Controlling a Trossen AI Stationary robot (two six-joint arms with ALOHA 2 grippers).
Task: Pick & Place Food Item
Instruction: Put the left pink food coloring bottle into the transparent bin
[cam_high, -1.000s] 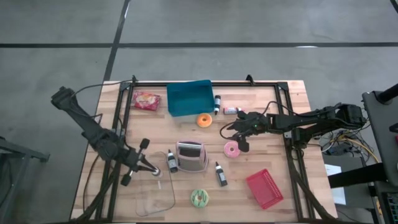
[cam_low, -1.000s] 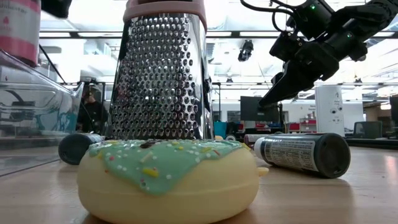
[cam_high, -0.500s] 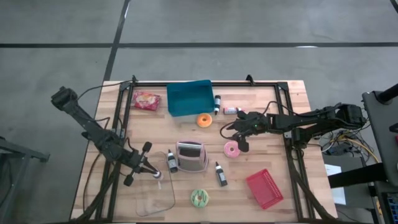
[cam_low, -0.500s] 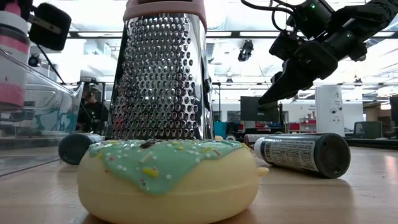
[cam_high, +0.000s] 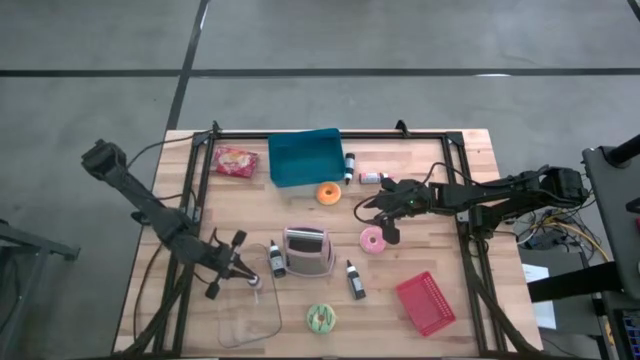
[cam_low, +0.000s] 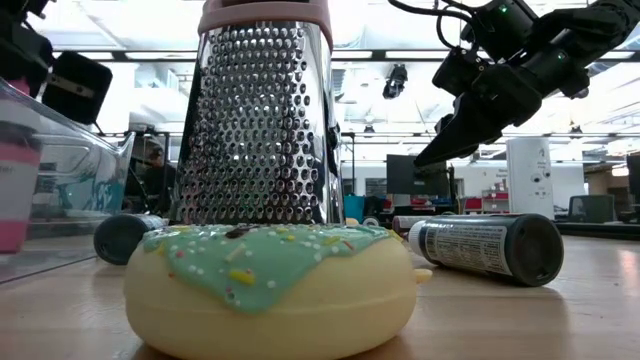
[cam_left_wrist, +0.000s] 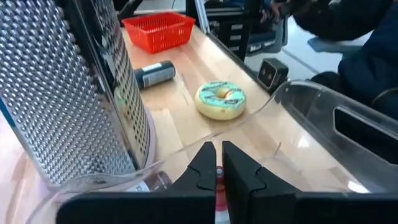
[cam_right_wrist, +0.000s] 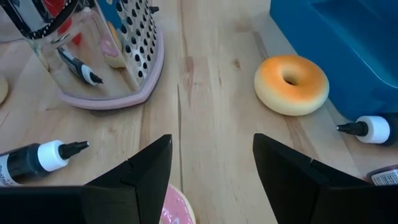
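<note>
from above we see the left gripper (cam_high: 250, 279) with its fingers pressed together on a small pink-and-white bottle (cam_high: 256, 283) inside the back half of a clear plastic container (cam_high: 250, 318), beside the metal grater (cam_high: 308, 250). the right gripper (cam_high: 375, 213) hangs spread wide just beside the pink donut (cam_high: 373, 239), a frosted ring lying flat on the wooden table (cam_high: 440, 250); an orange donut (cam_high: 328, 193) sits against the blue bin (cam_high: 305, 158), a green donut (cam_high: 321, 318) lies near the front edge, and a red basket (cam_high: 426, 302) stands at the right front. from table height the green donut (cam_low: 270, 275) fills the foreground, mint icing with sprinkles over a pale yellow body, the grater (cam_low: 262, 115) upright behind it and a dark bottle (cam_low: 488, 247) lying on its side to the right; beyond is a bright room with ceiling lights and a person seated far back. the left wrist camera looks past closed fingers (cam_left_wrist: 202, 171) over the container's rim to the green donut (cam_left_wrist: 221, 99) and red basket (cam_left_wrist: 158, 30). the right wrist camera shows parted fingers (cam_right_wrist: 149, 165) over bare planks, the orange donut (cam_right_wrist: 291, 84) smooth and glossy, and the pink donut's edge (cam_right_wrist: 174, 208) between them.
</note>
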